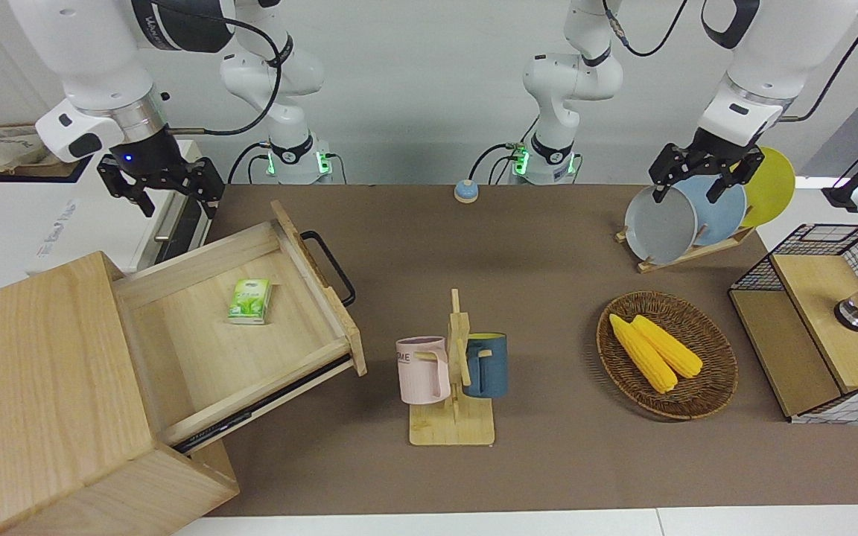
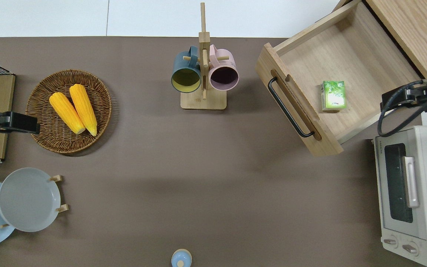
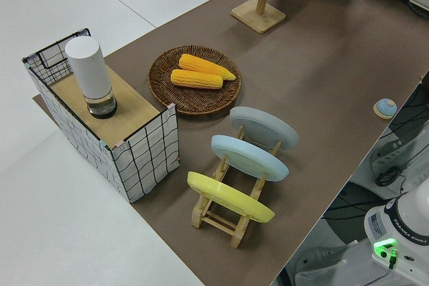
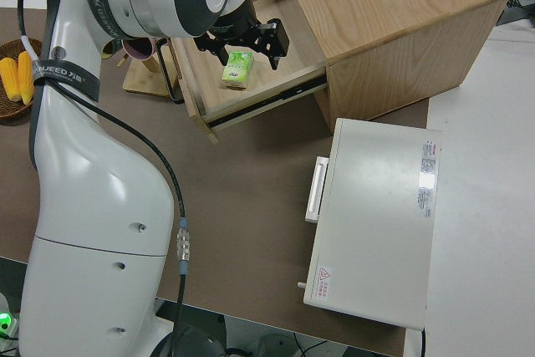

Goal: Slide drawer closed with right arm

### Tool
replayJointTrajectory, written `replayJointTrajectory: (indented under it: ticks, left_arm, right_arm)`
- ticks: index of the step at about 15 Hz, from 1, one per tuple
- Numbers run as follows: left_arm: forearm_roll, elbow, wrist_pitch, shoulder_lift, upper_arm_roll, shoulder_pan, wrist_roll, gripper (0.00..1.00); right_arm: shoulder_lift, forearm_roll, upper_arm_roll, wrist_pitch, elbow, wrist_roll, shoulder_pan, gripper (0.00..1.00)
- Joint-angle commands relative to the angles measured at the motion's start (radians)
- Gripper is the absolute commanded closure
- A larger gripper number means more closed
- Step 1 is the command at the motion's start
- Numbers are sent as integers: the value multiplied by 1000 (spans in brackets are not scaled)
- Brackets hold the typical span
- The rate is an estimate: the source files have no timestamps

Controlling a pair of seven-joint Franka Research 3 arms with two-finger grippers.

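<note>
The drawer is pulled far out of the pale-wood cabinet at the right arm's end of the table. Its black bar handle faces the middle of the table. A small green packet lies on the drawer floor. The drawer also shows in the overhead view and the right side view. My right gripper, on the arm with the blue wrist light, is open and empty, in the air over the drawer's corner nearest the robots. My left gripper is open and parked.
A white oven stands beside the cabinet, nearer to the robots. A mug rack stands mid-table just past the drawer's handle. A wicker basket with two corn cobs, a plate rack and a wire-mesh box are at the left arm's end.
</note>
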State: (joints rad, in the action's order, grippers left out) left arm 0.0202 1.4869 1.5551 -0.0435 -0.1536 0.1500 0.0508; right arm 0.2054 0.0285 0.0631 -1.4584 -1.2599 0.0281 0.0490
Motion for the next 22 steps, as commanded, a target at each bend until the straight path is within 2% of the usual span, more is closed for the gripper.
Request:
replayJointTrajectory:
  ticks: [1,19,21,22]
  left_arm:
    - [-12,-20,0,-13,-17,17,8,2]
    - [-11,-20,0,-13,-17,17,8,5]
    - [-12,-20,0,-13,-17,17,8,2]
    - [-11,-20,0,-13,-17,17,8,5]
  right_arm:
    - [-7,7,-5,-13,-7,-25,-1,17]
    - [-6,-22,-3,-11,-7,-16,0,30]
    - [-7,-22,-3,-11,-7,-17,0,127]
    - [-7,-21,-3,-11,-7,-22,-1,248]
